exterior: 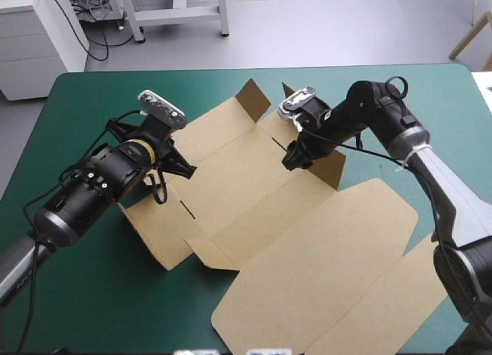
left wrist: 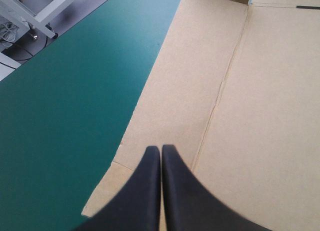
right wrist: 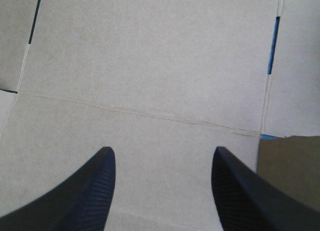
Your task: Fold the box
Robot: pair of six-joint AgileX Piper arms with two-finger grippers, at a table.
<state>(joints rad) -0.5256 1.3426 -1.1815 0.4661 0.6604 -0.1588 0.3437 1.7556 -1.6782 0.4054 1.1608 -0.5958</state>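
The brown box (exterior: 307, 240) lies as a cut sheet on the teal-green cover, mostly flat. A small flap (exterior: 252, 96) stands up at its far end, and a short wall (exterior: 330, 164) is raised beside my right gripper. My left gripper (exterior: 189, 170) is shut, its tip high over the sheet's left panel. In the left wrist view the shut gripper (left wrist: 161, 150) points onto the board (left wrist: 260, 91) just inside its edge. My right gripper (exterior: 291, 160) hangs over the middle panel. It is open (right wrist: 162, 152), with bare creased board (right wrist: 150, 66) beneath and nothing between the fingers.
Bare teal-green cover (exterior: 92, 293) runs along the box's left side and shows beside the left gripper (left wrist: 60, 116). The big lid panel (exterior: 346, 309) reaches toward the table's near edge. The right arm (exterior: 430, 178) crosses above the box's right side.
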